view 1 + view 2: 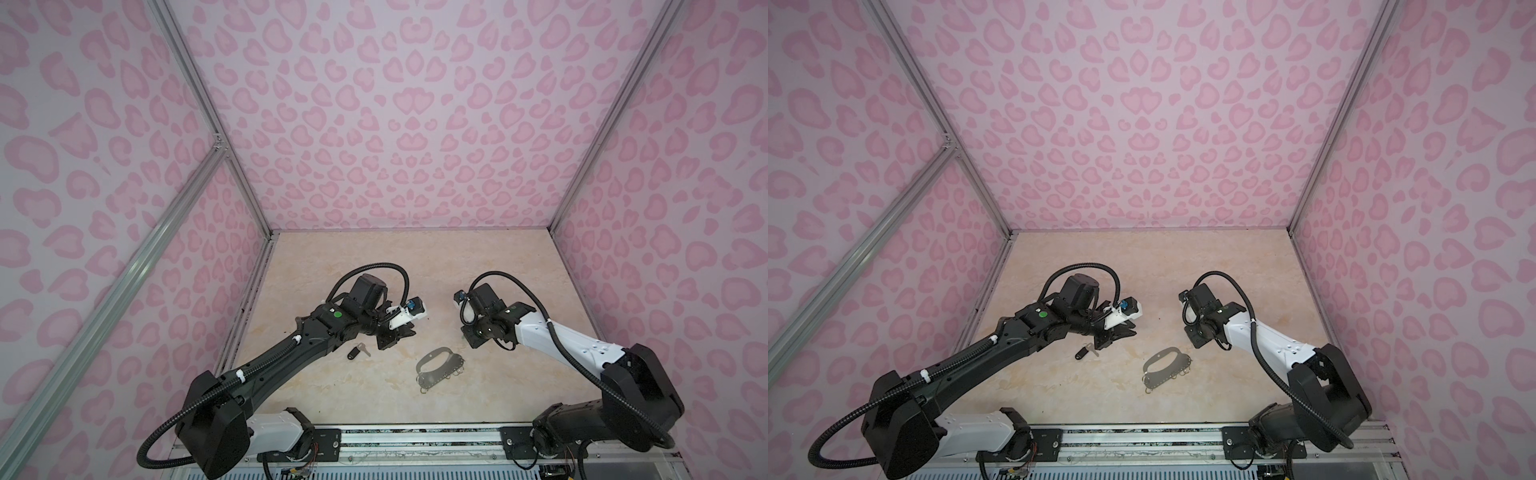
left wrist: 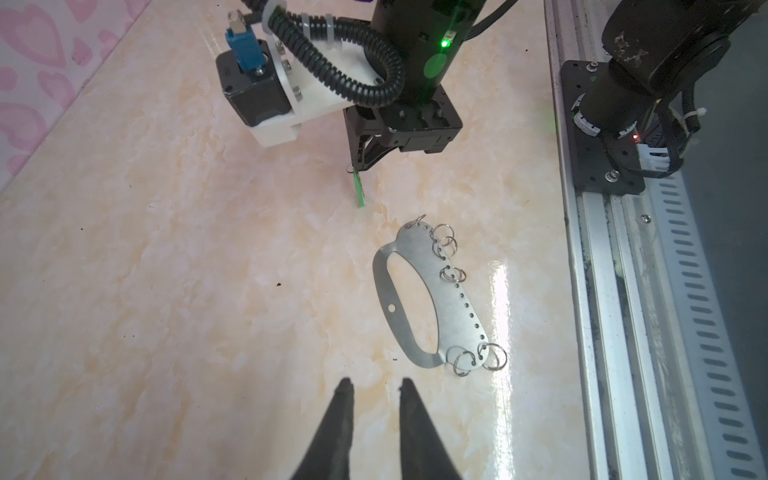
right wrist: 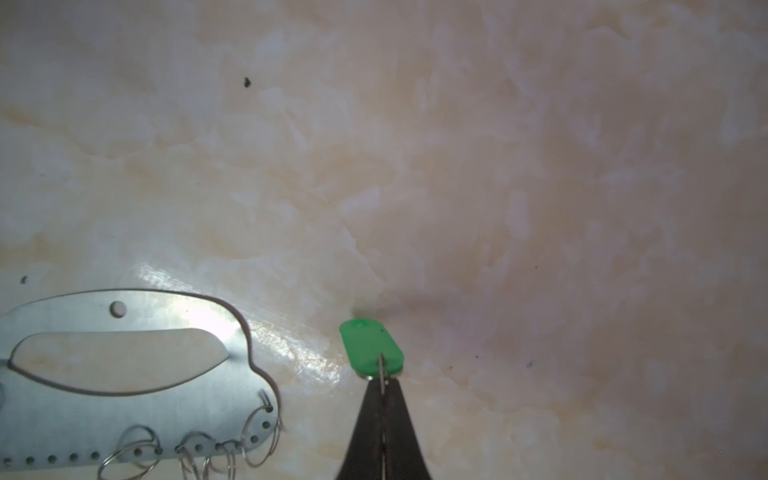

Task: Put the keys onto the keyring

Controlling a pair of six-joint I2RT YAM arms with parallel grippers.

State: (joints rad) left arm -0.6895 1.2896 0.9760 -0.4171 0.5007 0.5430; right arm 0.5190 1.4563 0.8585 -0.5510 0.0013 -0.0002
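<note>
while i watch from my end, the right jaws are pinched tight on the green-tagged key (image 3: 371, 347). they grip the thin metal at the tag's near end, so the green oval sticks out past the tips. the key's blade is hidden from me. in the left wrist view the same key (image 2: 358, 189) hangs edge-on under the right jaws, low over the table (image 1: 374, 266), and i cannot tell whether it touches the surface.

the left jaws stand narrowly apart with nothing between them, hovering over bare table. in both top views the black-tagged key (image 1: 356, 353) (image 1: 1084, 353) lies flat on the table just beside the left jaws, on their left, with nothing gripping it.

the keyring (image 1: 438, 368) (image 1: 1165, 366) lies flat on the table between the two arms, toward the front rail (image 1: 415, 436) and apart from both keys. its straight edge, with the wire rings (image 2: 451, 274), faces that rail.
</note>
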